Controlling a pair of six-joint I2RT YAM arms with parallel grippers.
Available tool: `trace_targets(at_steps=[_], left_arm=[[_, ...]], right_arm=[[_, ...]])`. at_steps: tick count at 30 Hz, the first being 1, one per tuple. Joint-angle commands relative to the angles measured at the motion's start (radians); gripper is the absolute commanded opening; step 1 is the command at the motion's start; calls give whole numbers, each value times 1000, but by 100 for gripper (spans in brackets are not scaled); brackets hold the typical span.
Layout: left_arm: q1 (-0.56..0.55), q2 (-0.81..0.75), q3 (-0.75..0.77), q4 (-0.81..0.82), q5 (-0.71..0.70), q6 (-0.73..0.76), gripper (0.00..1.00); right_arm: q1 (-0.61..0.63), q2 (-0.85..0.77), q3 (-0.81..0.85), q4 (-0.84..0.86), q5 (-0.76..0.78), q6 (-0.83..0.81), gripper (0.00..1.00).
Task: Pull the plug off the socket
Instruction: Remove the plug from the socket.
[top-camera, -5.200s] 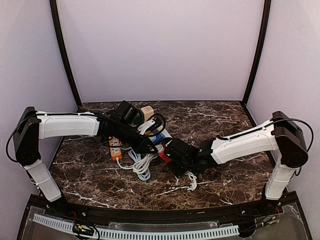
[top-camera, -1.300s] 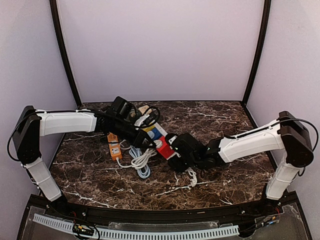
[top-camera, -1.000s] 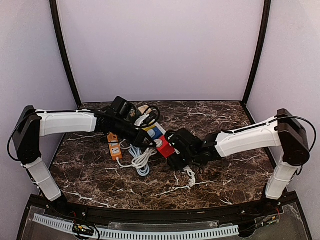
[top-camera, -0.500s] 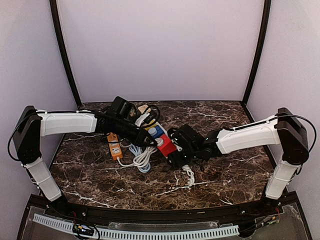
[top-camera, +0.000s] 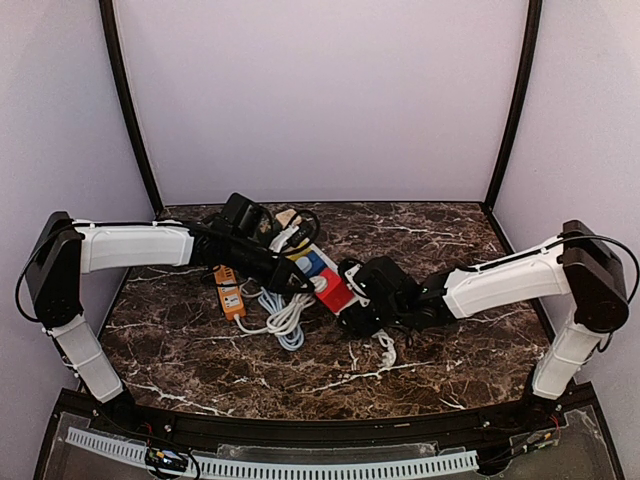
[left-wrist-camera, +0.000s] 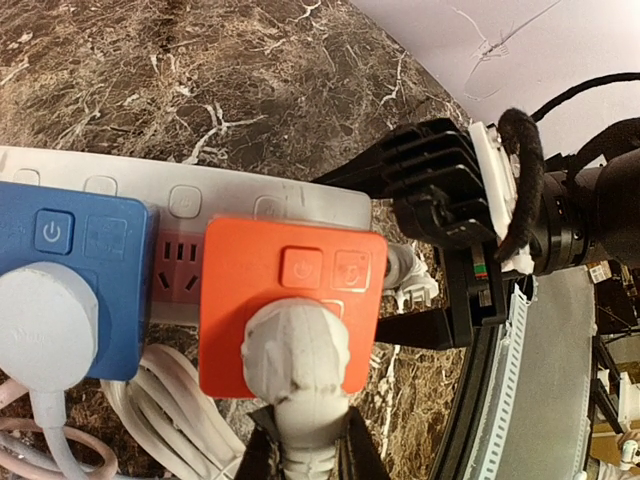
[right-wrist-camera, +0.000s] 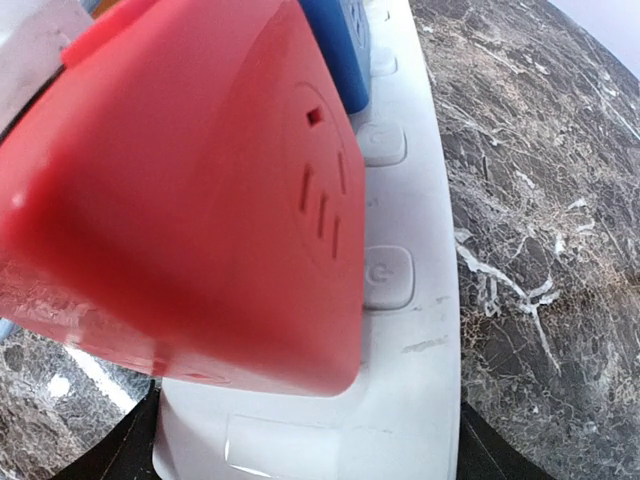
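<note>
A white power strip (left-wrist-camera: 230, 205) lies mid-table with a blue adapter (left-wrist-camera: 70, 290) and a red adapter (left-wrist-camera: 290, 300) plugged into it. A white plug (left-wrist-camera: 298, 375) sits in the red adapter. My left gripper (left-wrist-camera: 300, 460) is shut on the neck of that white plug. My right gripper (right-wrist-camera: 300, 450) is shut on the end of the power strip (right-wrist-camera: 400, 330), right below the red adapter (right-wrist-camera: 190, 190). In the top view the red adapter (top-camera: 335, 290) lies between the left gripper (top-camera: 302, 284) and the right gripper (top-camera: 350, 312).
An orange power strip (top-camera: 230, 296) lies left of the coiled white cable (top-camera: 282, 318). A loose white cord end (top-camera: 385, 348) lies below the right gripper. A beige block (top-camera: 288, 216) and black cables sit behind the left wrist.
The right gripper and the strip end have crept up and slightly right. The left gripper has held its place on the plug. The cable coil has shifted a little.
</note>
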Motion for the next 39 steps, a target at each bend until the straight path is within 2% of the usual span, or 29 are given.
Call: trace_targets(at_steps=[1,12,17,22,28,39], left_arm=[[59,-57,8,3,-3,-34,1],[99,-58,3,23,23,-68,0],[101,-58,2,26,22,-68,0],[101,-68,-7,36,29,-47,1],[96,-97,-30,69,49,-29,1],[77,-112,-36,80,68,-5,1]], right_arm=[[22,12,-39,-92,58,-62,0],[53,2,-48,-73,74,-77,0],[52,19,-11,-114,127,-31,0],[19,41,39,-187,124,73,0],[-64,46,70,-250,50,197,0],[-107,53,77,-275,30,206,0]])
